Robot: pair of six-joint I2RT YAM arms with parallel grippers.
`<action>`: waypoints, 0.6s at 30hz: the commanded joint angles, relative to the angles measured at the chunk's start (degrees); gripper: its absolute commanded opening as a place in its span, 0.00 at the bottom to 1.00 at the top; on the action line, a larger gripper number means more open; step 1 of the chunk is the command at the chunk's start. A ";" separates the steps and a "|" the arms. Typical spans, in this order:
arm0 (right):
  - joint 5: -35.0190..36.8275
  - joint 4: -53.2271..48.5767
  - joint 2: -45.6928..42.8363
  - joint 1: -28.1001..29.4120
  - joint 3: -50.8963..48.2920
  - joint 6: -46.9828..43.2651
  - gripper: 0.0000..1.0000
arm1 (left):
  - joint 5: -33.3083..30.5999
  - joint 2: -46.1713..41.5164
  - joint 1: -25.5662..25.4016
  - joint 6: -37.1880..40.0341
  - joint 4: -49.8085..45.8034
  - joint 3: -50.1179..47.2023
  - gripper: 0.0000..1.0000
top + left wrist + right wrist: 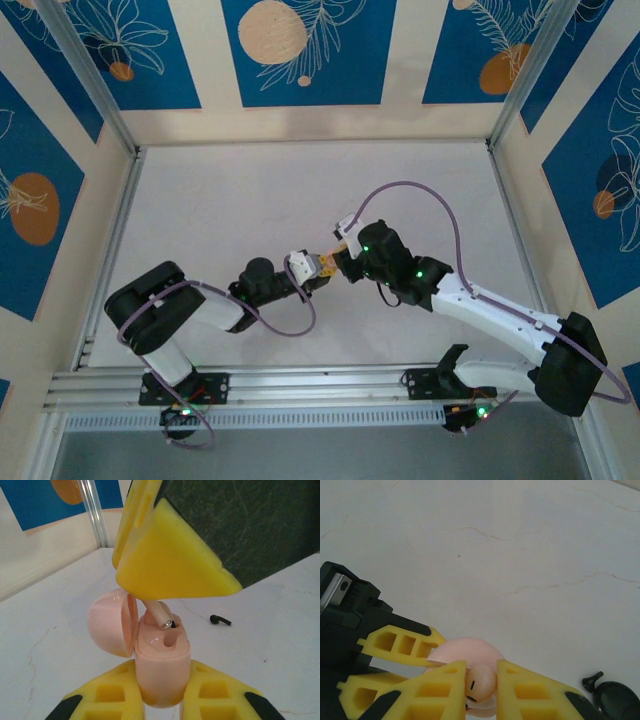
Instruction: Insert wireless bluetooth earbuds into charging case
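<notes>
Left wrist view: left gripper (162,700) clamped on open pink charging case (162,660); right gripper (481,690) pinches pink earbud (159,614), stem tip at case socket; black earbud (220,620) lies on table (270,645) beyond. Arms angled inward, wrists meeting mid-table.

White cracked tabletop (300,190); blue leaf-patterned wall panels (350,60); aluminium rail (300,385).

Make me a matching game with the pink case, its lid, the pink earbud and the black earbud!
Things:
1. pink case
2. lid
3. pink earbud
4. black earbud

Places or states:
A. lying on the table
B. flipped open
C. held in the left gripper
D. pinched in the right gripper

Pairs: 1-C, 2-B, 3-D, 4-A.
</notes>
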 commanded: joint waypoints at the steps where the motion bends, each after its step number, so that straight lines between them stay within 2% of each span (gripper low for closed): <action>1: 1.83 -0.45 0.00 0.65 -0.01 -1.47 0.18 | 0.25 0.06 0.58 -1.51 4.45 0.82 0.15; 18: 4.67 -1.09 -0.34 3.78 -0.45 -3.75 0.18 | -1.12 -1.47 0.71 -1.97 5.62 0.38 0.15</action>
